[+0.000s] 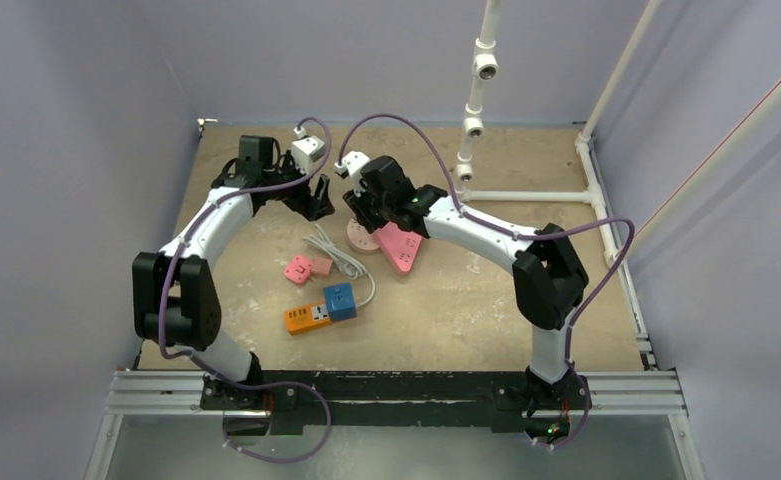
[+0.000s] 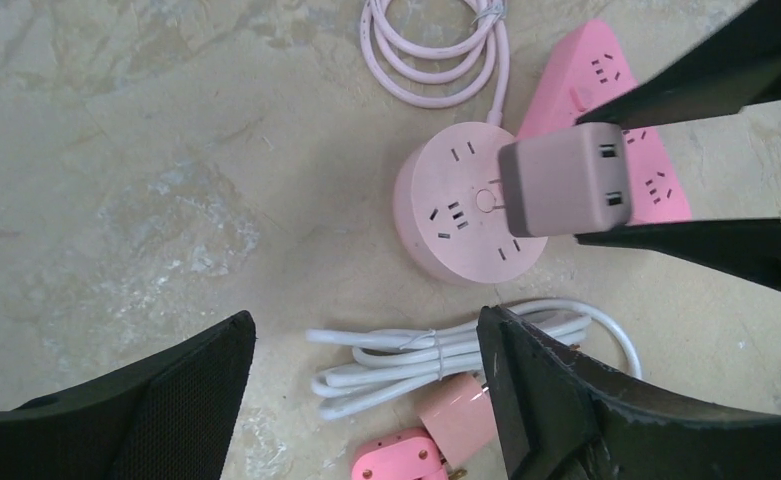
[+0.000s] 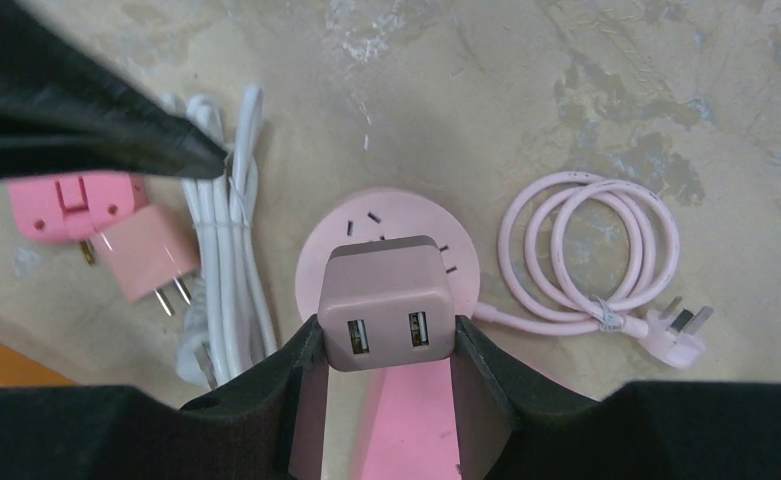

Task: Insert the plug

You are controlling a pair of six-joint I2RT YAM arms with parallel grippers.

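A dusty-pink plug [image 3: 390,305], a block with two USB ports, sits between the pads of my right gripper [image 3: 386,338], which is shut on it. It is over the round pink socket [image 3: 476,270]. In the left wrist view the plug [image 2: 566,180] covers the right part of the socket's [image 2: 451,215] face, held by the right fingers [image 2: 706,75]. Whether its pins touch the socket I cannot tell. My left gripper [image 2: 366,330] is open over a tied white cable [image 2: 416,360], with nothing between its jaws. From above, both grippers [image 1: 316,205] [image 1: 368,215] stand close together.
A pink triangular power strip [image 1: 403,250] lies beside the round socket, whose coiled pink cord [image 3: 596,240] lies to the right. Two small pink adapters [image 1: 306,268] and an orange strip with a blue cube [image 1: 324,306] lie nearer the bases. White pipes [image 1: 476,100] stand at the back right.
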